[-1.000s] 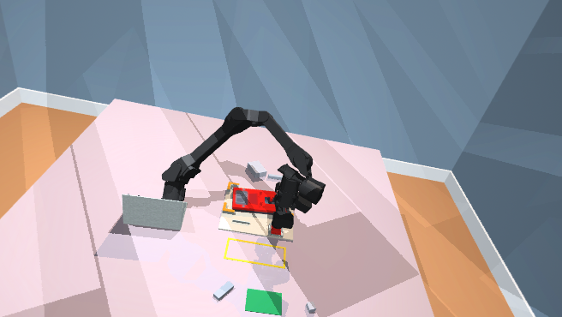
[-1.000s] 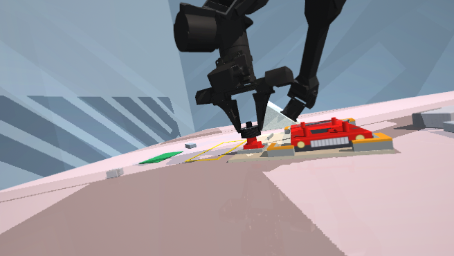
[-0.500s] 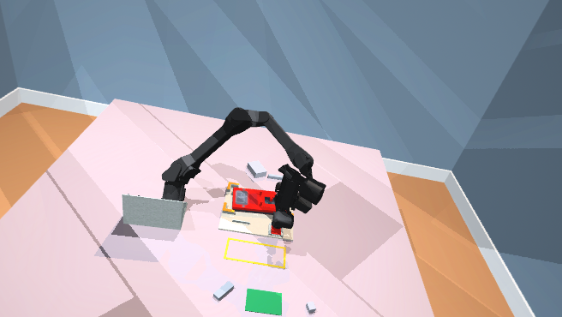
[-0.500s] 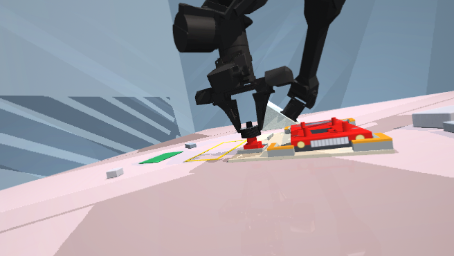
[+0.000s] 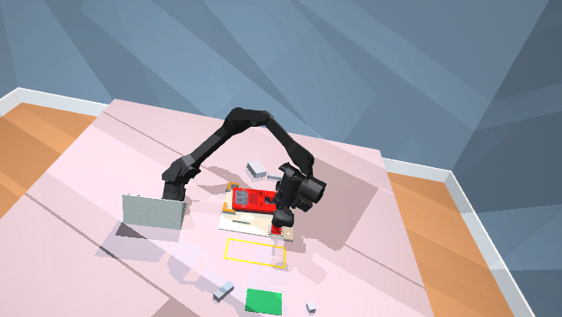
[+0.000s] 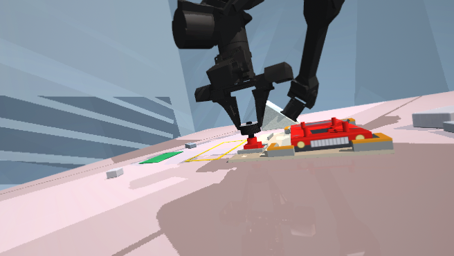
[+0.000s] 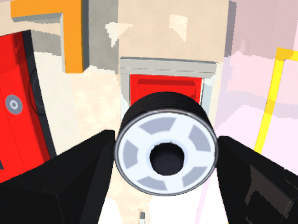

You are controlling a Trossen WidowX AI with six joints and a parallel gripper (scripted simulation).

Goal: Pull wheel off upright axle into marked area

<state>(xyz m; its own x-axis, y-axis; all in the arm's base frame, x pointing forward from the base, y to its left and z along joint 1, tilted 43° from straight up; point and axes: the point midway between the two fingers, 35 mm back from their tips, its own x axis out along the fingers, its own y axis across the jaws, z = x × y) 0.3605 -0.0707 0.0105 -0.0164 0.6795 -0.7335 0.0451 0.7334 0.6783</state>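
Observation:
My gripper (image 5: pixel 280 223) (image 6: pixel 249 127) (image 7: pixel 166 143) is shut on the wheel (image 6: pixel 250 129) (image 7: pixel 133 156), a black tyre with a pale grey hub. The fingers clamp it from both sides. It hangs level, just above the red axle stand (image 5: pixel 276 230) (image 6: pixel 253 143) (image 7: pixel 165 86) at the corner of the beige board (image 5: pixel 244 224) (image 6: pixel 311 158) (image 7: pixel 180 36). The hub hole looks dark in the wrist view. The yellow marked area (image 5: pixel 254 264) (image 6: pixel 204 160) (image 7: pixel 272 96) lies on the table right beside the board, near the stand. In the top view the gripper hides the wheel.
A red toy car (image 5: pixel 253 201) (image 6: pixel 325 133) (image 7: pixel 16 96) lies on the board between orange corner brackets. A grey upright panel (image 5: pixel 152 212) stands by the arm's base. A green patch (image 5: pixel 264 301) (image 6: pixel 160 157) and small grey blocks (image 5: pixel 224 291) (image 5: pixel 257 168) (image 6: pixel 115 172) lie around.

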